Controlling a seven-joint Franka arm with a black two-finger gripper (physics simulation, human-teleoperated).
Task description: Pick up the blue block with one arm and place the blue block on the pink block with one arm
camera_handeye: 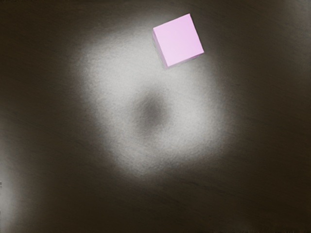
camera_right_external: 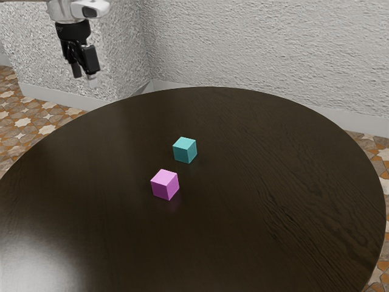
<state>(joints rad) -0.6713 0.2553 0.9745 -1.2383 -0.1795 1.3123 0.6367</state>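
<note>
1. The pink block (camera_right_external: 165,184) sits nearest on the round dark wooden table (camera_right_external: 292,201). Going by the wrist view, a straight descent would land on bare table.
2. The blue block (camera_right_external: 185,149) rests just beyond, near but apart. A wide approach could knock its neighbour.
3. The gripper (camera_right_external: 86,76) hangs high at the far edge, fingers spread, holding nothing.

One blue block (camera_right_external: 185,149), one pink block (camera_right_external: 165,184), one table (camera_right_external: 273,201)

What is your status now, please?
End effector open, raised, empty. Small blue cube untouched on dark round wooden table, apart from small pink cube. Nothing between them.
</note>
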